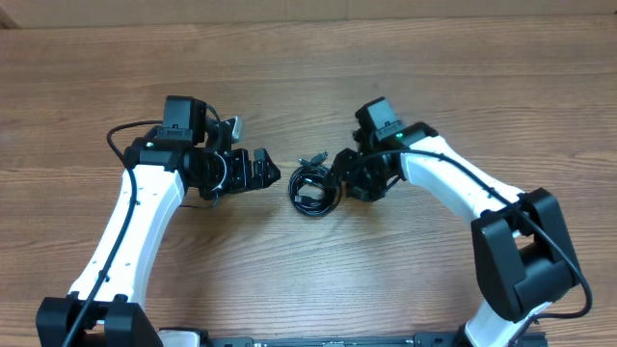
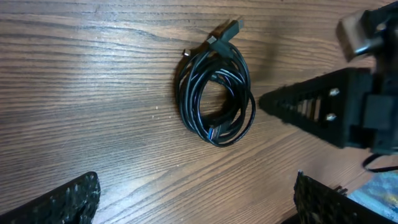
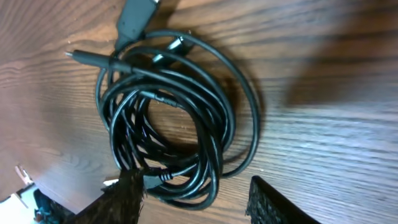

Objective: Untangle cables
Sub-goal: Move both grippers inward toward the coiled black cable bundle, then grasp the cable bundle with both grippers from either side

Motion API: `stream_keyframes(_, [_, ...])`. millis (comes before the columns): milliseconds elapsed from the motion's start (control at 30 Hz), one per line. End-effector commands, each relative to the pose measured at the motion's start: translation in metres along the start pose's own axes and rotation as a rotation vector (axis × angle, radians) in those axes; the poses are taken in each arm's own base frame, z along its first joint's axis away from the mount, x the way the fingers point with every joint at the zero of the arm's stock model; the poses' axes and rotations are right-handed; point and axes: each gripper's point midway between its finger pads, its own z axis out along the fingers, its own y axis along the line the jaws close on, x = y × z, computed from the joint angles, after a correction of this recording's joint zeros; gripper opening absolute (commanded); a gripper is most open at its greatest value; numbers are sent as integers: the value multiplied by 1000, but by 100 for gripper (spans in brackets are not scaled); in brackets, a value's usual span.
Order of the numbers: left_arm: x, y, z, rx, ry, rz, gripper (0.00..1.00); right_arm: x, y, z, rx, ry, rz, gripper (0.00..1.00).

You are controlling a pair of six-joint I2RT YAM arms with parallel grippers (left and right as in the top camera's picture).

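A small coil of thin black cables lies on the brown wooden worktop, midway between the two arms. The left fingers stand just left of it, apart. The right fingers straddle strands at its right edge. Its plug tips lie on the far side
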Motion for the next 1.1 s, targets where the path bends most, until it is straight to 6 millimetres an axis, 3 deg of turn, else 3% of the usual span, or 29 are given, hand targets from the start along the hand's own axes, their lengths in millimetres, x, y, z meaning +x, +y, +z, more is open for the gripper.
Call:
stream_keyframes(0, [-6, -8, -3, 18, -11, 10, 100, 8, -9, 10, 41, 3, 60, 52])
stream_keyframes(400, [-6, -5, -3, 3, -13, 8, 100, 15, -8, 23, 41, -2, 34, 38])
stream_keyframes(633, [-6, -5, -3, 3, -12, 8, 100, 13, -11, 26, 45, -20, 40, 36])
stream_keyframes(1000, [-6, -5, -3, 3, -10, 7, 99, 7, -7, 27, 22, -45, 12, 17])
stream_keyframes(1067, [-6, -5, -3, 3, -9, 7, 100, 7, -7, 27, 22, -45, 15, 6])
